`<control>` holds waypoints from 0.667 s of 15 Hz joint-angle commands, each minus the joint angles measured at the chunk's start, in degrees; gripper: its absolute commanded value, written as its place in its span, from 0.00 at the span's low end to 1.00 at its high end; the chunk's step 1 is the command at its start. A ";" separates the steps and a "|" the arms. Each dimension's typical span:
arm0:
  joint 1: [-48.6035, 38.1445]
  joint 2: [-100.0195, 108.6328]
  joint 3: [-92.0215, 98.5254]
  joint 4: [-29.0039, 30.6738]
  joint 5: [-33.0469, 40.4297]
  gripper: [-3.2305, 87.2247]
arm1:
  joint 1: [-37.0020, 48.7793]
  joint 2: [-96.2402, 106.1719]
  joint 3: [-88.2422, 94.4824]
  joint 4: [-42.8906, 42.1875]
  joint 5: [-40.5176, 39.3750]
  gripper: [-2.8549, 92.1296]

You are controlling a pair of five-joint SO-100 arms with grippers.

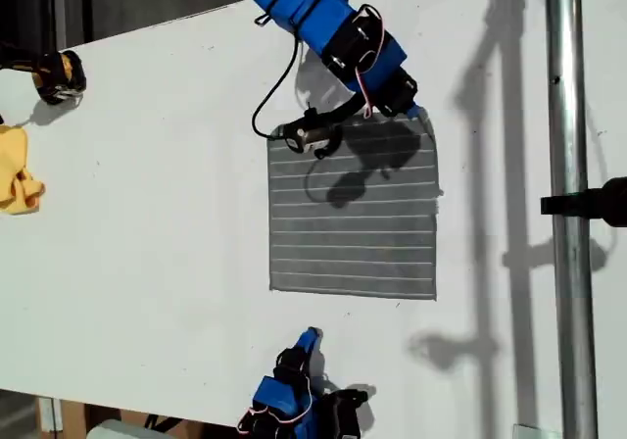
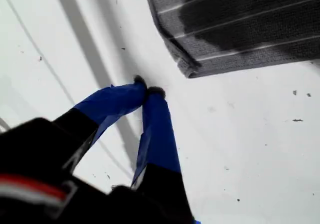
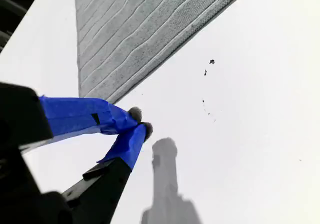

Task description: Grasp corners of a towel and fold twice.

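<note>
The towel (image 1: 353,233), grey with thin white stripes, lies flat on the white table (image 1: 147,223). My first gripper (image 1: 413,112) comes in from the exterior view's top. It is shut and empty, with its tips (image 2: 146,90) above the table just off the towel's corner (image 2: 189,73) at the exterior view's upper right. That arm's shadow falls across the towel (image 2: 240,24). My second gripper (image 1: 311,338) is at the exterior view's bottom, shut with nothing in it (image 3: 140,122). It is short of the towel's near edge (image 3: 150,44).
A small yellow cloth (image 1: 18,179) and a black-and-yellow object (image 1: 59,74) lie at the exterior view's left edge. A metal pole (image 1: 570,263) with a black clamp (image 1: 593,202) runs down the exterior view's right side.
</note>
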 commanded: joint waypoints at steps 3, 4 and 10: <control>0.18 0.18 0.18 0.09 0.35 0.02 | 0.70 5.19 -0.62 0.26 -2.11 0.43; 0.26 0.18 0.18 0.09 0.18 0.02 | 0.88 6.77 -0.26 1.14 -2.20 0.48; 0.09 0.18 0.18 0.09 1.23 0.02 | 1.85 5.10 7.12 4.83 1.23 0.48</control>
